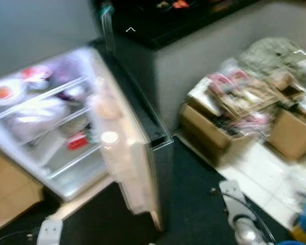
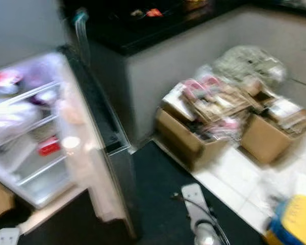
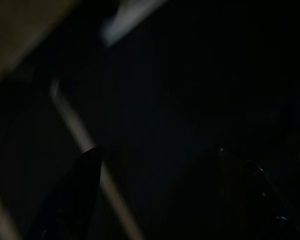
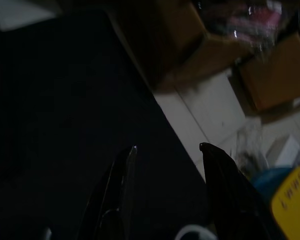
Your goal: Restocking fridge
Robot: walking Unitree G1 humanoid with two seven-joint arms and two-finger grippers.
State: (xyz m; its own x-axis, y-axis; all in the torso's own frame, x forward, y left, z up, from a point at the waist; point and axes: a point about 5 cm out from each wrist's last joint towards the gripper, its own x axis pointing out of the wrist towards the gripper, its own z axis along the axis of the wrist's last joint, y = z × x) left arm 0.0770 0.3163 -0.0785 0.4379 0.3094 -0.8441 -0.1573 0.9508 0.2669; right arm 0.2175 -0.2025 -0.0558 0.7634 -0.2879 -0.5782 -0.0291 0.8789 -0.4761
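The fridge (image 1: pixel 66 127) stands with its door (image 1: pixel 125 148) swung wide, shelves lit and already holding wrapped food and a red packet, presumably left open so goods can go straight in. The supplies sit well apart from it, on the robot's right: cardboard boxes (image 2: pixel 194 138) heaped with packets on the pale tiles, with a yellow-lidded container (image 2: pixel 296 217) nearer its feet. Both arms hang low over the dark mat (image 1: pixel 194 194). The right gripper (image 4: pixel 165 160) points at the floor with its two black fingers spread and nothing between them. The left gripper (image 3: pixel 155 165) hangs in shadow, its fingers apart too and empty. Everything is blurred, so I judge the robot is mid-turn.
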